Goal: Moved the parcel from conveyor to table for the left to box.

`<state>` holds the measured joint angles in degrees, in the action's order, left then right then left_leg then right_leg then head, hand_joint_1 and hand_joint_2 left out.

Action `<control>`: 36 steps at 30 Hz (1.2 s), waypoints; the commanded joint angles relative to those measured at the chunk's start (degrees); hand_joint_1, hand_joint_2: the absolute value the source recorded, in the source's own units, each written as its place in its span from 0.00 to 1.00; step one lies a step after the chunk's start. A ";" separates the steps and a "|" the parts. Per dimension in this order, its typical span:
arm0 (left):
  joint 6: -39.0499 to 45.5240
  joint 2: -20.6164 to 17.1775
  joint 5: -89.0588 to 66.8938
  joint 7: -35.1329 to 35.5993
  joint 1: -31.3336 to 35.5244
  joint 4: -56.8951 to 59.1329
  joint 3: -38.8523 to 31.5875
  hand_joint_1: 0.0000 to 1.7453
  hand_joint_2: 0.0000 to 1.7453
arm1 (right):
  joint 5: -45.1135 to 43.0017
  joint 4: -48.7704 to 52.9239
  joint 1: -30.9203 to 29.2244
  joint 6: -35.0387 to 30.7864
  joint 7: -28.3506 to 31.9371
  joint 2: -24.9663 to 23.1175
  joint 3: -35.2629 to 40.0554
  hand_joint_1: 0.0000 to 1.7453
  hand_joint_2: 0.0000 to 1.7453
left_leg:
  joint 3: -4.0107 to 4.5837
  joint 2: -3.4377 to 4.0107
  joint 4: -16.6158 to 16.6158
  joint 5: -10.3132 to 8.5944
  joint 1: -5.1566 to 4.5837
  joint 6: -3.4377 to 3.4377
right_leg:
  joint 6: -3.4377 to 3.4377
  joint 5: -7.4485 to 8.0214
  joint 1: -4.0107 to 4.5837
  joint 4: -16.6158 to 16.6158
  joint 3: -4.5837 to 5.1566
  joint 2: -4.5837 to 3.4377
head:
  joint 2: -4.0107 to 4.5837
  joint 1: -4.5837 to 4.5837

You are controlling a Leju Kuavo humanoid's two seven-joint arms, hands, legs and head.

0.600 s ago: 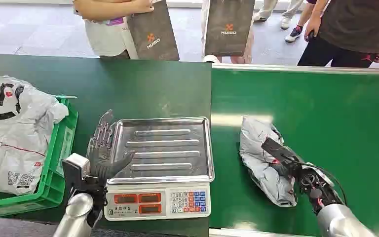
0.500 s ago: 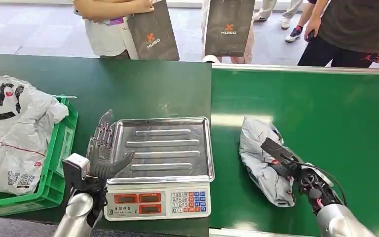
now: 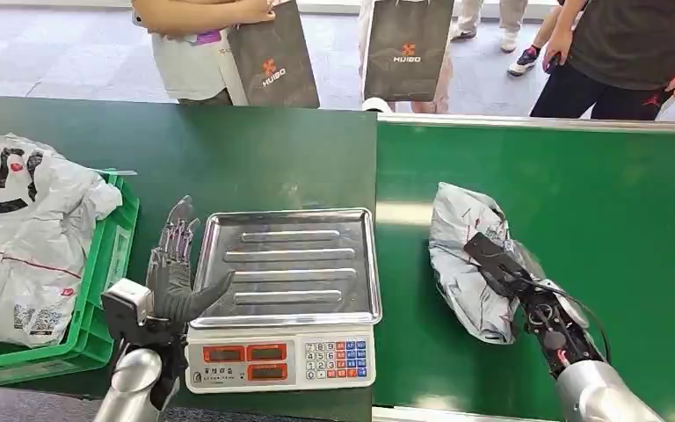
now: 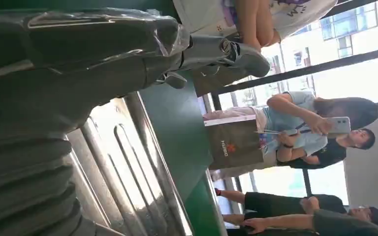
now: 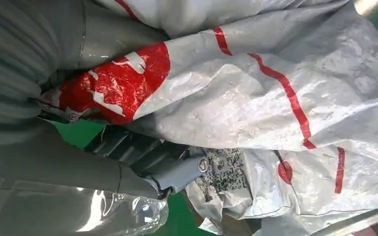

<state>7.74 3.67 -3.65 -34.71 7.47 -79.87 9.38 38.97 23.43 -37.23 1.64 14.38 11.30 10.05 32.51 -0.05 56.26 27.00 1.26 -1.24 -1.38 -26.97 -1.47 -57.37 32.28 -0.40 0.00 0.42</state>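
A grey plastic parcel (image 3: pixel 459 255) with red markings is being lifted off the green conveyor (image 3: pixel 598 229), close to its left edge. My right hand (image 3: pixel 501 264) grips the parcel's right side. In the right wrist view the thumb lies over the parcel (image 5: pixel 256 93) and the dark fingers (image 5: pixel 142 152) curl under its edge. My left hand (image 3: pixel 171 268) stands open, fingers spread and pointing away, at the left rim of the scale's steel tray (image 3: pixel 290 255). The left wrist view shows the left hand (image 4: pixel 78 59) beside the tray (image 4: pixel 123 162), holding nothing.
A green crate (image 3: pixel 110 264) at the left holds several grey parcels (image 3: pixel 18 229). The scale's keypad (image 3: pixel 281 359) faces me at the near table edge. People with dark paper bags (image 3: pixel 272 57) stand beyond the far edge of the table (image 3: pixel 228 149).
The parcel has moved up and away from me, held in my right hand. My left hand has drawn back and left a little.
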 commanded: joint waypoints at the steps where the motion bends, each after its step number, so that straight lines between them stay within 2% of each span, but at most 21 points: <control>1: 0.10 0.05 -0.36 0.36 -0.77 -0.54 -1.92 0.00 1.00 | -2.40 14.16 0.46 -2.52 3.85 -0.55 -1.61 1.00 1.00 | 0.04 0.21 -0.01 -0.01 -0.06 0.09 | 0.13 0.05 -0.03 -0.04 0.15 -0.16 | 0.00 0.00; 9: 1.54 1.31 4.94 -1.74 -0.82 -1.41 -4.79 0.00 1.00 | -4.39 40.98 8.33 -2.06 1.92 0.03 -0.90 1.00 1.00 | 0.04 0.08 -0.01 0.00 -0.04 0.10 | 0.14 0.01 -0.01 -0.02 0.13 -0.03 | 0.00 0.00; 13: 1.97 1.35 6.00 -1.93 -0.53 -1.63 -5.24 0.00 1.00 | -2.82 47.19 8.70 -2.61 1.45 -0.86 0.38 1.00 1.00 | 0.06 0.10 0.00 0.00 -0.05 0.05 | 0.08 0.01 -0.03 -0.06 0.16 -0.08 | 0.00 0.00; 16: 1.83 1.61 5.96 -1.52 0.15 -2.04 -5.07 0.00 1.00 | 2.13 52.31 7.39 -1.02 0.90 -1.67 6.38 1.00 1.00 | 0.08 0.18 0.00 -0.02 -0.04 0.08 | 0.15 0.05 0.00 -0.07 0.21 -0.14 | 0.00 -0.02; 20: 1.67 2.04 5.84 -0.86 1.54 -1.18 -4.67 0.00 1.00 | 3.54 51.68 4.62 1.02 -0.97 -2.45 12.79 1.00 1.00 | 0.08 0.36 0.01 0.00 -0.04 0.07 | 0.16 0.08 0.00 -0.09 0.25 -0.28 | 0.00 -0.02; 24: 1.36 2.52 5.64 -0.31 3.22 0.07 -3.97 0.00 1.00 | 0.99 46.66 0.94 4.16 0.32 -2.00 20.45 1.00 1.00 | 0.03 0.23 -0.01 -0.05 -0.03 0.10 | 0.17 0.08 0.01 -0.04 0.16 -0.14 | 0.00 0.00; 30: 1.26 2.55 5.63 -0.19 3.71 0.44 -3.71 0.00 1.00 | -0.04 45.57 0.35 3.40 0.29 -1.76 22.06 1.00 1.00 | -0.02 0.15 -0.04 -0.04 -0.03 0.09 | 0.12 0.05 0.01 0.00 0.06 -0.08 | 0.00 -0.04; 34: 0.95 2.69 5.62 0.16 5.25 2.22 -2.76 0.00 1.00 | -5.07 40.95 -2.43 9.50 1.87 -2.40 29.31 1.00 1.00 | -0.04 0.08 -0.10 -0.10 -0.02 0.14 | 0.23 0.09 0.04 0.06 0.02 0.02 | 0.00 -0.02; 36: 0.92 2.74 5.58 0.34 5.90 3.07 -2.10 0.00 1.00 | -6.70 38.05 -3.61 9.91 2.38 -3.18 32.31 1.00 1.00 | -0.07 0.21 -0.09 -0.08 -0.02 0.10 | 0.16 0.10 0.02 0.04 0.04 -0.13 | 0.00 -0.02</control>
<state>8.92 6.34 1.95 -35.01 9.75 -82.38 5.57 35.90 72.04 -34.36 8.54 15.39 9.14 29.24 32.52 0.01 56.24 26.99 1.27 -1.25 -1.37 -26.98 -1.47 -57.38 32.32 -0.42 0.00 0.39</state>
